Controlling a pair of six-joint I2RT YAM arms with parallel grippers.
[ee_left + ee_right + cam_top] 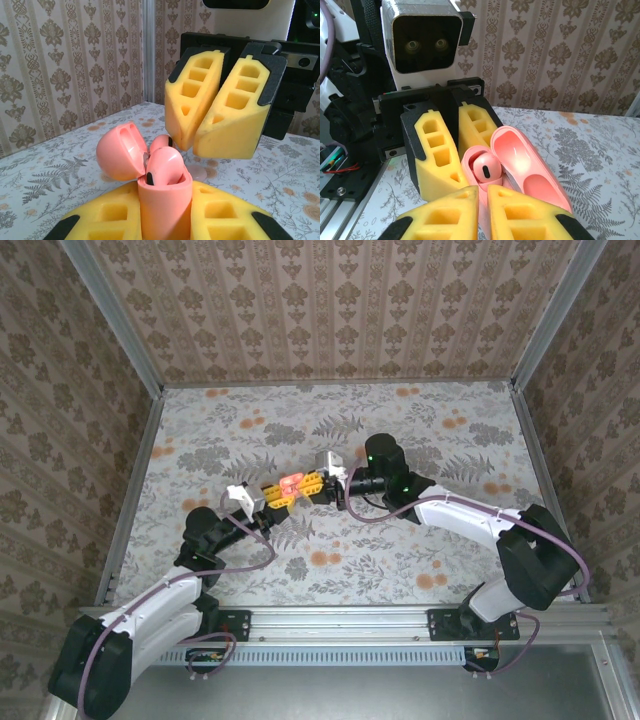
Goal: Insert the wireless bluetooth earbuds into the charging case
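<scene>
My left fingers (pixel 110 215) pinched the slick, light case (pixel 165 205) by its flanks; right fingers (pixel 230 125) sat pressed together over the tiny earbud (pixel 162 165).

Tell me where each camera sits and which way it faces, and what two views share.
Top external: above and behind the arms, looking down on the flowered table; both arms show, left gripper and right gripper meeting mid-table.
Left wrist: on the left arm, facing the right gripper; its own fingers clamp the charging case.
Right wrist: on the right arm, facing the left gripper; its own shut fingers show below.
Both wrist views share the open case with an earbud inside.
</scene>
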